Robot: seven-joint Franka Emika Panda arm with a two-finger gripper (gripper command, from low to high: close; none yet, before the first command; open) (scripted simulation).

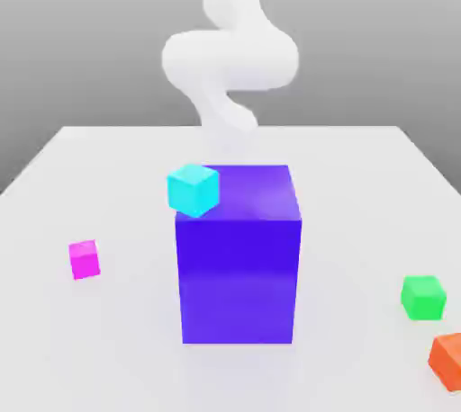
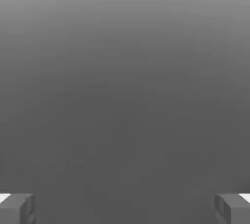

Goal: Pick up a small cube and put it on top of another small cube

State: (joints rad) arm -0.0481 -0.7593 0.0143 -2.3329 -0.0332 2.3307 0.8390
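Note:
The small magenta cube (image 1: 85,259) lies on the white table (image 1: 99,356) at the exterior view's left. At the exterior view's right, well apart from it, sits the small green cube (image 1: 423,297). My white arm (image 1: 230,55) rises at the back of the table, behind the big blue-violet block (image 1: 239,266). In the hand view my gripper (image 2: 125,209) is open, its two grey fingertips (image 2: 17,209) far apart with plain grey background and nothing between them.
The big blue-violet block stands mid-table between the two small cubes. A cyan cube (image 1: 194,189) shows at its upper left corner. An orange-red cube (image 1: 449,361) lies near the front right edge, close to the green one.

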